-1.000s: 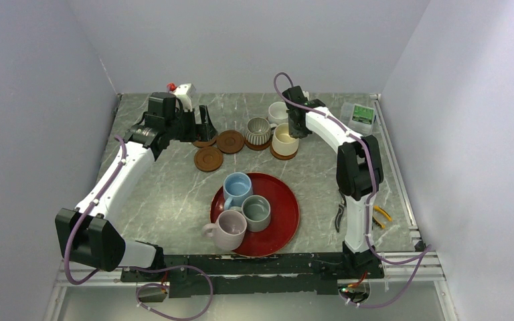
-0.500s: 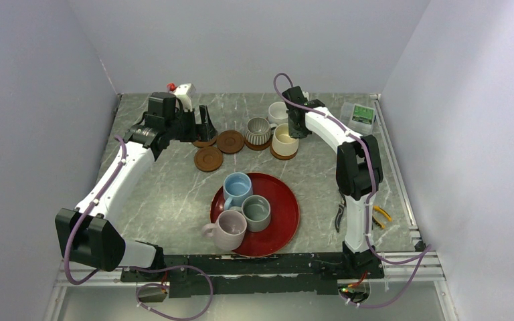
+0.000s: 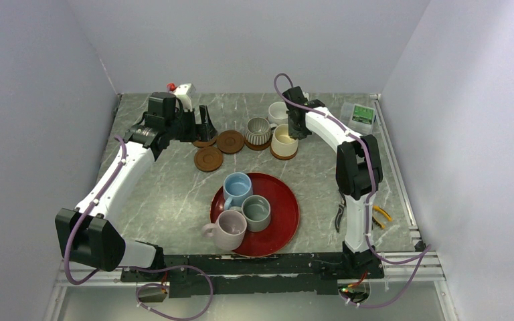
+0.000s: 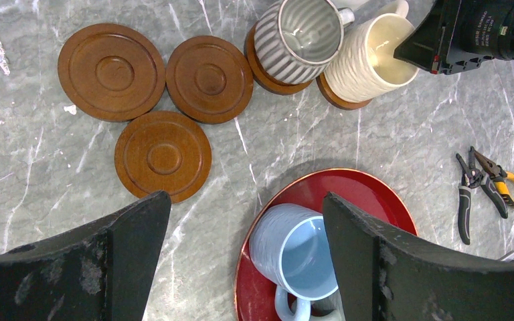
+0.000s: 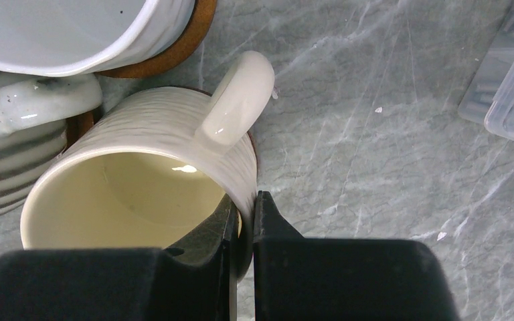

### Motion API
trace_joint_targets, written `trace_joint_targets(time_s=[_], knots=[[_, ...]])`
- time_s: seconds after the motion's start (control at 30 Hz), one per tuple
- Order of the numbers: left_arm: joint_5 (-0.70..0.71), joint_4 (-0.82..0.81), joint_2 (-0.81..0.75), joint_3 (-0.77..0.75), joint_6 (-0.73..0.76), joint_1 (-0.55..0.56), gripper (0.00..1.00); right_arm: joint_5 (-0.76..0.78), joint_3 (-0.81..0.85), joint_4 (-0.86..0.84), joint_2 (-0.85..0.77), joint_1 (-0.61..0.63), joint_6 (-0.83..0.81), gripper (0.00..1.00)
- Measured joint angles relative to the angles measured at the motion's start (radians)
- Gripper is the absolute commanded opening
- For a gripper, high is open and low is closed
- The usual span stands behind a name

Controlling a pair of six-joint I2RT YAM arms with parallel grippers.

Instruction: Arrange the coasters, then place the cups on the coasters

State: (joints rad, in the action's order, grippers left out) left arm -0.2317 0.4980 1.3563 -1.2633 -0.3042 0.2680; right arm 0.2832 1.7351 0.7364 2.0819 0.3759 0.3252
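Three mugs sat on the red tray [image 3: 289,221]: the light blue mug [image 3: 237,188] at its far-left part, the grey-green mug [image 3: 257,212] around the middle, and the lilac mug [image 3: 229,229] at the near-left, handle pointing toward the tray's left rim.

The other three cups were parked past the tray's far edge, each with a brown coaster under it. That was the ribbed grey mug [image 4: 304,33], the cream mug [image 5: 140,180] just right of it, and the white mug [image 3: 278,112] a bit farther back from the tray.

Beyond the tray's far-left side, three bare coasters [image 4: 209,79] were bunched in a tight triangle, rims touching or near enough.

The right gripper [image 5: 242,214] was pinched onto the cream mug's wall just beside the handle, one finger inside and one outside.

The left gripper [image 4: 241,200] hung over the bare coasters, off the tray's far-left, with its jaws spread wide and nothing between them.

A pair of pliers [image 4: 482,180] lay off to the tray's right.
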Motion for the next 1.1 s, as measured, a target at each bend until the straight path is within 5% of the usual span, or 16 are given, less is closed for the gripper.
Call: trace_joint_targets(time_s=[0.2,0.43,0.7,1.1], knots=[[0.000,0.000,0.000,0.000,0.000,0.000,0.90,-0.006,0.022,0.013,0.008,0.000,0.010,0.38],[0.000,0.000,0.000,0.000,0.000,0.000,0.90,-0.009,0.059,0.013,0.006,0.002,0.019,0.51],[0.000,0.000,0.000,0.000,0.003,0.000,0.90,-0.029,0.034,0.013,-0.084,0.002,0.019,0.55],[-0.089,-0.006,0.079,-0.009,0.023,0.010,0.89,-0.156,-0.291,-0.110,-0.602,0.013,-0.013,0.58]])
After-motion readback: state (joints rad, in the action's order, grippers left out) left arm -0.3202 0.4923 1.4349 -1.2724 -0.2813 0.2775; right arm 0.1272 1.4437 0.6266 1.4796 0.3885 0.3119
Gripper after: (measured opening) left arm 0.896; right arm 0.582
